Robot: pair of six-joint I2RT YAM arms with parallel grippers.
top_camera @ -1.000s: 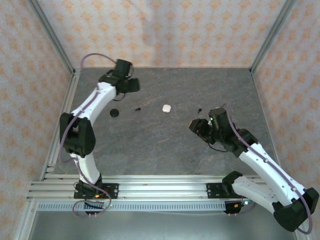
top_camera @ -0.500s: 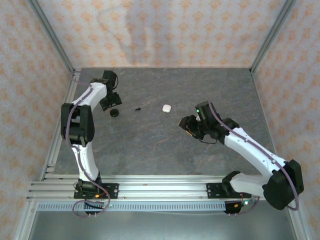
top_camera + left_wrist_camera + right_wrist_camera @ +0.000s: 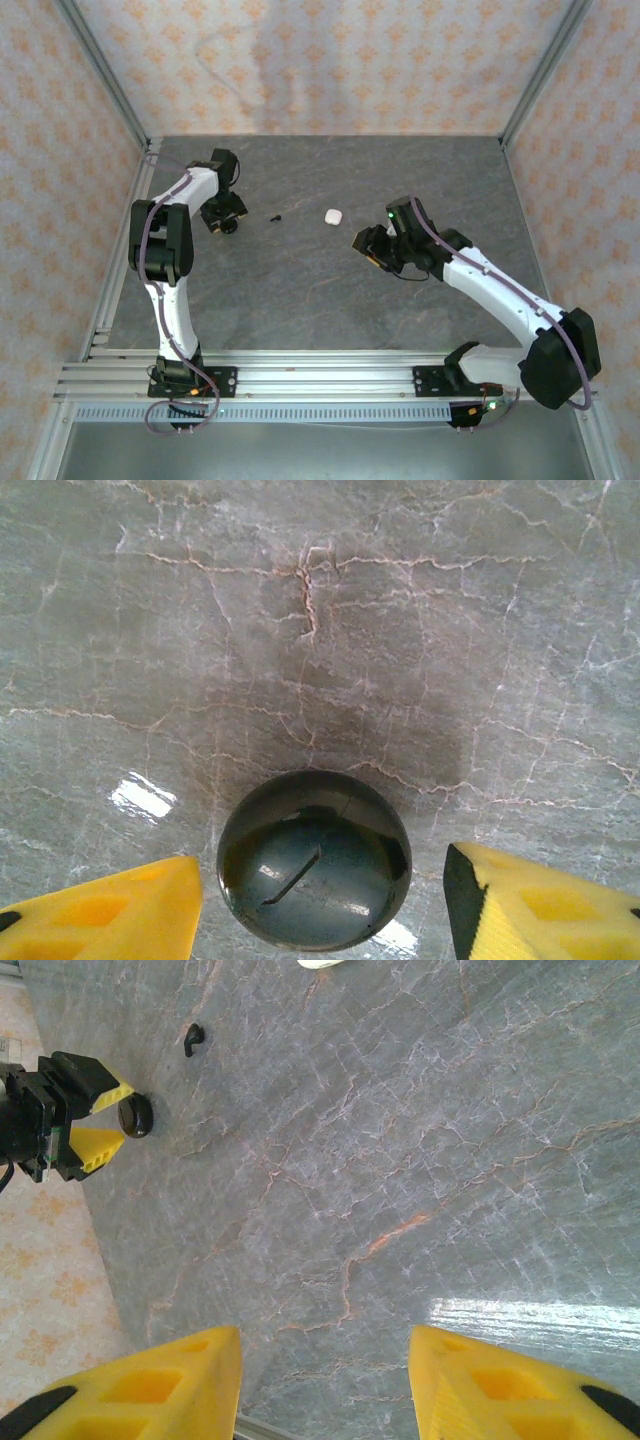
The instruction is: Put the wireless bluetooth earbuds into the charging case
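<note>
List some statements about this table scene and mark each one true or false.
1. The left gripper has open jaws on either side of the round black case. True.
2. The right gripper holds the white case. False: its jaws are open and empty over bare table.
3. A black earbud lies between the two cases. True.
4. The white case is stacked on the black one. False: they lie well apart.
</note>
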